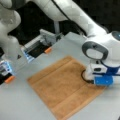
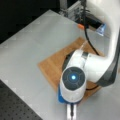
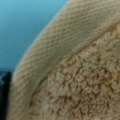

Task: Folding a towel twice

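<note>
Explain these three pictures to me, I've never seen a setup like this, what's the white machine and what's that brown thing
The white machine is a robot arm with jointed segments, ending in a gripper, its "hand". Two pictures come from cameras off the arm, looking at a grey table from different sides. The third comes from a camera on the arm's wrist, so it looks almost straight at whatever the hand is near.

The brown thing is a towel, lying spread flat on the table, no fold showing. In both front views the arm's end is down at one edge of it, at a front view's right. The wrist view shows that spot close up: fluffy terry cloth with a plain woven band at the rim. The fingers themselves are hidden, so I can't say whether anything is held.
</note>
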